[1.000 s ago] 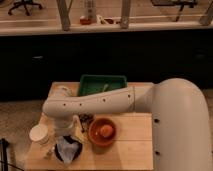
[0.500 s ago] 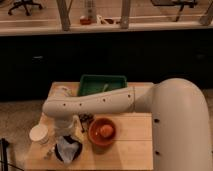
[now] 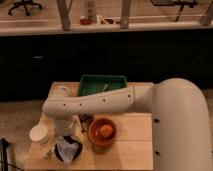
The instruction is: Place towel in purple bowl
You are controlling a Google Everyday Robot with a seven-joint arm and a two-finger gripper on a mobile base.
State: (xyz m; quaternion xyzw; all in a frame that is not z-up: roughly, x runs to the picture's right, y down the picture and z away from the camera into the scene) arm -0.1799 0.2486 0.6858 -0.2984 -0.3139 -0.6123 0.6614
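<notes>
Wooden slats make up the small table (image 3: 131, 146), and the robot's white arm (image 3: 95, 104) reaches across it from the right to the left side. At the arm's left end the wrist turns downward, and the gripper (image 3: 65, 134) hangs near the front left corner, directly over a dark bowl (image 3: 75, 154) that I take to be the purple bowl. Its tip is above the pale, crumpled towel (image 3: 66, 145), which lies inside that bowl. Whether the gripper is open or closed cannot be told, nor whether it has hold of the cloth.

Just right of the dark bowl stands an orange-brown bowl (image 3: 94, 140) with a round orange object (image 3: 105, 131) in it. A white cup (image 3: 39, 134) sits at the left edge of the table, beside the gripper. Some small dark items (image 3: 86, 120) lie under the arm, between the wrist and the orange-brown bowl. A green tray (image 3: 91, 85) sits at the far edge of the table, partly hidden by the arm.

Compared with half a second and a second ago, nothing has visibly shifted. The arm keeps the same pose, the towel sits in the same bowl in the same heap, and the other objects remain where they were.
</notes>
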